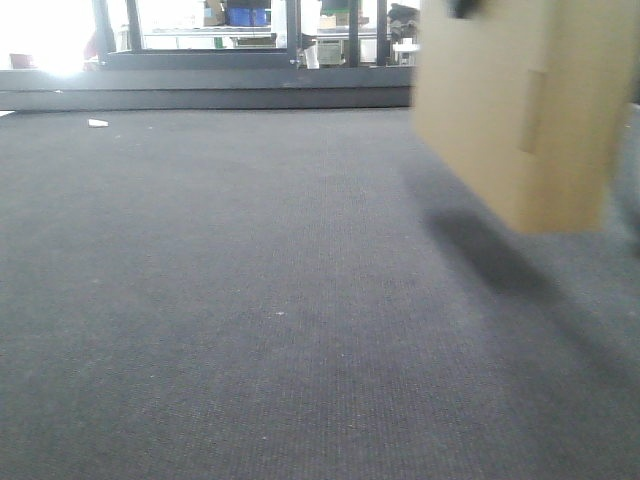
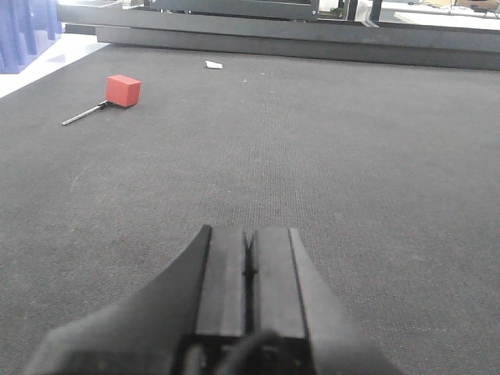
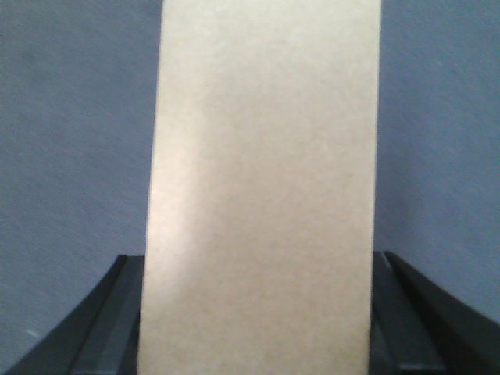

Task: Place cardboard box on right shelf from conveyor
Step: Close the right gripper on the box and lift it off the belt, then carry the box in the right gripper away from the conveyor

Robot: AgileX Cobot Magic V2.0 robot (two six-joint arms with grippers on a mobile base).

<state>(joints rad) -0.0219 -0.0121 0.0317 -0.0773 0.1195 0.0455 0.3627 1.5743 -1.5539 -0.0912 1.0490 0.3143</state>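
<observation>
My right gripper (image 3: pixel 256 269) is clamped on the cardboard box (image 3: pixel 262 180), jaws spread to its full width. Only two dark fingers (image 3: pixel 117 312) show in its wrist view, at 7 and 5 o'clock. Their tips are hidden behind the tan face, which runs out of frame at 12 and 6 o'clock. The box is closed, so I cannot tell what is inside it.

My left gripper (image 2: pixel 248 262) holds nothing. Its two pads are pressed together with only a thin seam between them, low over the conveyor (image 2: pixel 351 172).

In the front view the box sits at 2 o'clock, blurred and cut off at the top. A faint flap edge runs down its front. Its lower edge appears to hang clear of the belt, and a dark shadow lies on the weave beneath it. A dark shape at the top edge above the box is too cropped to identify.

Further out from my left gripper, at 10 o'clock, a small red block (image 2: pixel 123 90) rests on the belt, with a thin metal rod (image 2: pixel 82 116) touching its near side. Beyond it, near 11 o'clock, lies a white scrap (image 2: pixel 213 64).

At the far edge a dark rail (image 1: pixel 200 98) bounds the belt. Blue crates (image 2: pixel 23 31) stand cropped at the corner of the left wrist view, and blue bins (image 1: pixel 245 15) sit behind the rail in the front view. I cannot make out what either holds.
</observation>
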